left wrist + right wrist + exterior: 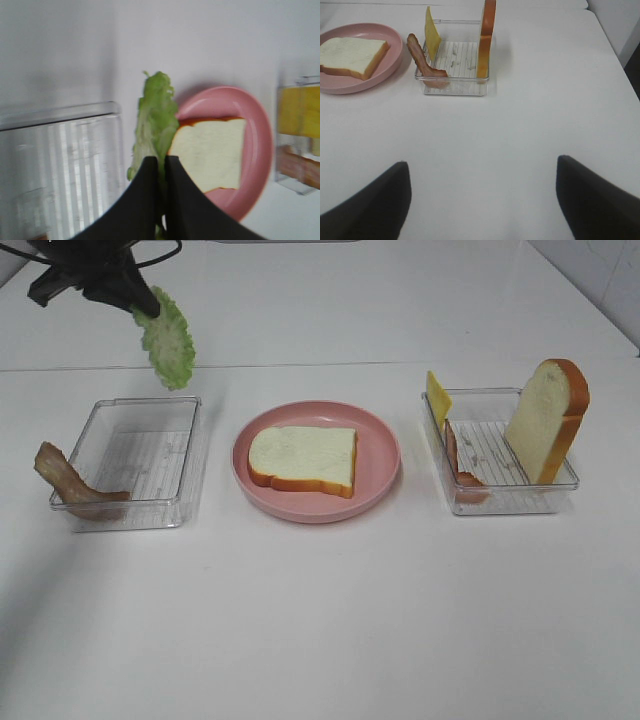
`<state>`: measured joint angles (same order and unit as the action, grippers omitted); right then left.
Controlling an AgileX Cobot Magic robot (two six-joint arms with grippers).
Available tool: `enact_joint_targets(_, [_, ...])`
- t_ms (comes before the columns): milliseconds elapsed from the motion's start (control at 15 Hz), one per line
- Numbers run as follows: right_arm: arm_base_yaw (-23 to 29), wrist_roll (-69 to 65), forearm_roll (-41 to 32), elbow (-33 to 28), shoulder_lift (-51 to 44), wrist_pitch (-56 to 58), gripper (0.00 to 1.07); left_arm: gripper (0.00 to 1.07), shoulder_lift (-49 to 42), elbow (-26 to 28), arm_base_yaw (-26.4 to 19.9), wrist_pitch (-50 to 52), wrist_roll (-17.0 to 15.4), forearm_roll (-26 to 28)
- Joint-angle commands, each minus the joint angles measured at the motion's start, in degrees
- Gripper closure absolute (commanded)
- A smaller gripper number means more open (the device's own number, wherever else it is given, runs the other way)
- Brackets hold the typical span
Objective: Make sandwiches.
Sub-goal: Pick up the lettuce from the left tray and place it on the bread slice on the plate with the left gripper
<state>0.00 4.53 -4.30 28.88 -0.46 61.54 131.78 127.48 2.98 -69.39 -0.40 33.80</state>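
My left gripper (148, 308) is shut on a green lettuce leaf (168, 340), which hangs in the air above the far edge of the left clear tray (190, 455); the left wrist view shows the lettuce leaf (155, 120) pinched between the dark fingers (145, 200). One bread slice (302, 460) lies flat on the pink plate (385, 455) at the centre. A second bread slice (547, 420) stands upright in the right clear tray (560, 485) with a yellow cheese slice (438, 397) and a bacon strip (455, 455). My right gripper (482, 200) is open over bare table, seen only in its wrist view.
Another bacon strip (70, 485) drapes over the near left corner of the left tray. The white table's far edge (320, 365) runs behind the trays. The right tray (452, 87) lies ahead of the right gripper, with the plate (350, 85) beside it.
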Motion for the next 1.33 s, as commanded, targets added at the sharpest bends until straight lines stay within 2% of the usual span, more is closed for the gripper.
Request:
enact_joint_targets(67, [0.0,-0.4,-0.11,0.0,-0.69,-0.74,0.32,1.07,-0.06,0.29,2.75,-0.8,4.01,6.93])
enact_joint_targets(267, [0.0,-0.4,-0.11,0.0,-0.69,-0.74,0.32,1.07,0.06,0.29,8.31,1.43,6.07,7.05])
enact_joint_targets(533, [0.0,-0.4,-0.11,0.0,-0.69,-0.74,0.32,1.07,0.69,0.29,13.75,6.02,6.07,8.08])
enact_joint_targets(667, [0.0,-0.4,-0.11,0.0,-0.69,-0.74,0.32,1.07,2.69,0.29,15.47,6.82,6.07,12.38])
enact_joint_targets(733, [0.0,-0.4,-0.11,0.0,-0.69,-0.74,0.32,1.07,5.5,0.29,16.27,6.3,6.07,16.62])
enact_joint_targets(1200, [0.0,-0.4,-0.11,0.0,-0.69,-0.74,0.32,1.07,13.35,0.29,16.62,5.39,6.07,15.53])
enact_joint_targets(1333, [0.0,-0.4,-0.11,0.0,-0.69,-0.74,0.32,1.07,13.87,0.29,16.5,5.44,6.07,12.66])
